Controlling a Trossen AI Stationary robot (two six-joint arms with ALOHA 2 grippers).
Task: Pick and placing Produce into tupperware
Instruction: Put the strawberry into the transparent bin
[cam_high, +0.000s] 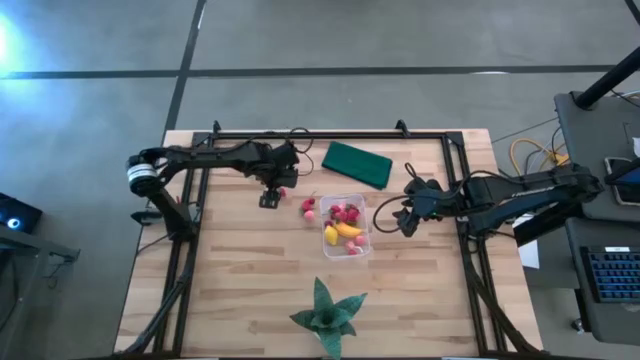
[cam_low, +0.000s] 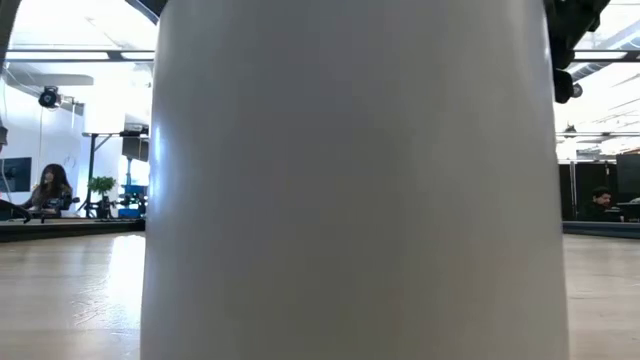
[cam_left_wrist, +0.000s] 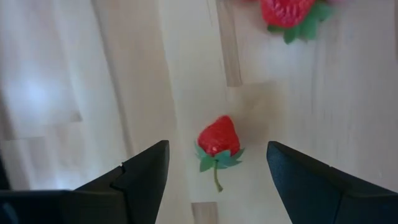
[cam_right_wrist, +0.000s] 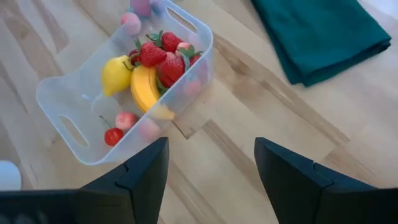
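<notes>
Wooden desk (cam_high: 250, 270) carries a clear plastic tub (cam_right_wrist: 74, 124) holding a yellow banana (cam_right_wrist: 144, 90). Left pincer (cam_left_wrist: 217, 171) spread, empty, over a red toy strawberry (cam_left_wrist: 219, 135); right pincer (cam_right_wrist: 211, 165) spread, empty, beside the tub.

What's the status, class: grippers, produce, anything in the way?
Left gripper open over strawberry. Right gripper open, empty, beside tupperware. Nothing blocking.

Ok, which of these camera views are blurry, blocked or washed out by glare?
Low view: a pale, out-of-focus object right at the lens blocks nearly everything. Left wrist view: soft focus, but the strawberry between the open left gripper fingers is readable. Right wrist view: sharp on the tupperware. High view: bluish glare on the floor at the left edge.
</notes>
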